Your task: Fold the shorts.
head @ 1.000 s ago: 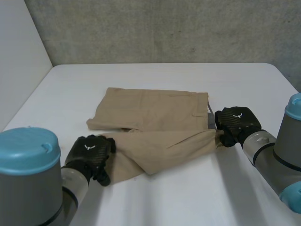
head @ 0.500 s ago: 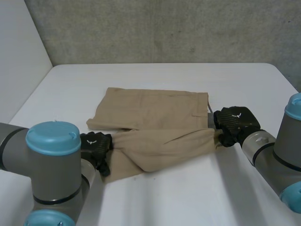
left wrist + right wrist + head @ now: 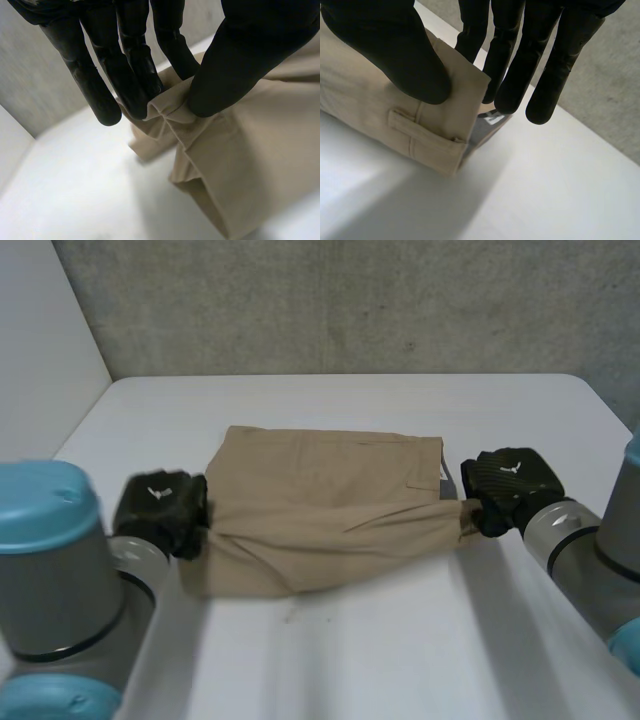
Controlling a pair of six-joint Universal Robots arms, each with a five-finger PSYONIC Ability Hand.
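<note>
In the left wrist view you can see the left hand (image 3: pixel 127 65) pinching a bunched edge of the shorts (image 3: pixel 250 160) between its thumb and its straight fingers. From this pinch the beige cloth falls in folds down to the white counter (image 3: pixel 75 200). In the head view this hand is at the middle left of the frame, at the left end of the shorts, with the left arm (image 3: pixel 60 570) in the lower left corner.

In the right wrist view the right hand (image 3: pixel 395 55) pinches a corner of the waistband: the thumb presses on the top of the corner and the fingers are behind it. A belt loop (image 3: pixel 420 131) lies just beside the thumb, and a grey label (image 3: pixel 487 120) shows under the corner. In the head view this hand is at the middle right of the frame, at the right end of the shorts.

The shorts lie in the centre of the counter. You see the near layer drawn between the two hands, with long creases, over a flatter far layer. A grey wall (image 3: pixel 350 300) closes the top of the frame.
</note>
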